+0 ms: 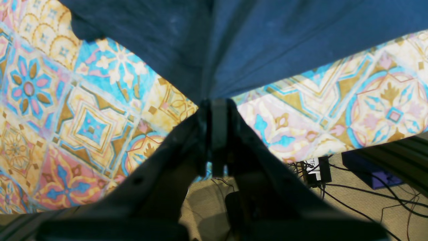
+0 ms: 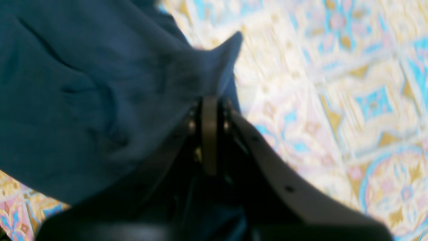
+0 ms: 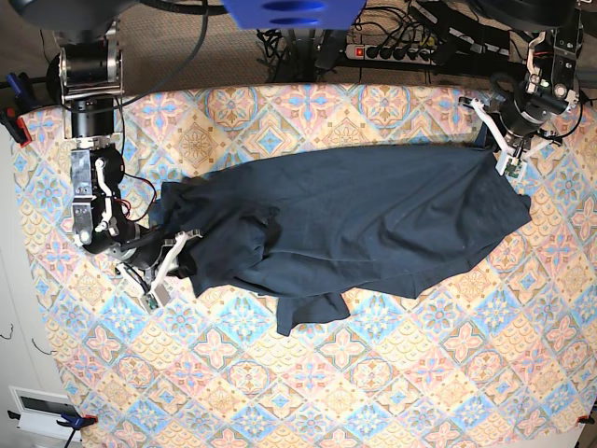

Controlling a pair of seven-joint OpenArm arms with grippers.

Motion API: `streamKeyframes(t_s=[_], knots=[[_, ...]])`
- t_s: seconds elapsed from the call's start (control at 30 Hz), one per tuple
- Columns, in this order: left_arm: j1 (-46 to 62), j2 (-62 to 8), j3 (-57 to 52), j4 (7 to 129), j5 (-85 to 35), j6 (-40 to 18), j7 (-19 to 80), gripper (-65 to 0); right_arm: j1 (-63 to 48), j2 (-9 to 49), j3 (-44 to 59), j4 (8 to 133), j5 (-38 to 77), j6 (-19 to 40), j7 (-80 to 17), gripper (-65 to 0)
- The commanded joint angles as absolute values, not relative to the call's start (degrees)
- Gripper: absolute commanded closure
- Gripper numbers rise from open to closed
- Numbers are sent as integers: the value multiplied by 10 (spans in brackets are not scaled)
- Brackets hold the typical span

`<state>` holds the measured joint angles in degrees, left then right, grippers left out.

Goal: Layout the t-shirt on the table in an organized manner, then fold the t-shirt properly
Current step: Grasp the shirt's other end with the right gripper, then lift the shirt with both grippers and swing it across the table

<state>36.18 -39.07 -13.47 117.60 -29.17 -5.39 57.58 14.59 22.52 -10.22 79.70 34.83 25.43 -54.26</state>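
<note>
1. Navy cloth sits pinched in both sets of jaws: the left gripper (image 1: 214, 110) is clamped on a hem edge, and the right gripper (image 2: 210, 100) is closed on a bunched fold.
2. In the base view the t-shirt (image 3: 354, 224) stretches from 9 o'clock to 3 o'clock across the worktop (image 3: 392, 392), rumpled toward 9, with a flap drooping toward 6.
3. Judged step: laying out, not yet folding.
4. Next move calls for pulling both ends apart and smoothing the bunched end flat.
</note>
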Motion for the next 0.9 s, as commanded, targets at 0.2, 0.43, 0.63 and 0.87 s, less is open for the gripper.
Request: streamKeyframes(t_s=[0.2,0.43,0.63,0.87], knots=[[319,-400,-145,1182,-286,-52,568,0,163,233,-23,875,370,261,-505,-8],[229,-397,-171,1182,-286,-52,571,0,202,252,64,862,468,324,-506,-8],[111,-396,-168,1181,-288,-52,572,0,301,272,68,784,517,324,-506,-8],[-61,-385,-161,1162,-290,-52,589,0,451,272,65,670,519,342,-509,-8]])
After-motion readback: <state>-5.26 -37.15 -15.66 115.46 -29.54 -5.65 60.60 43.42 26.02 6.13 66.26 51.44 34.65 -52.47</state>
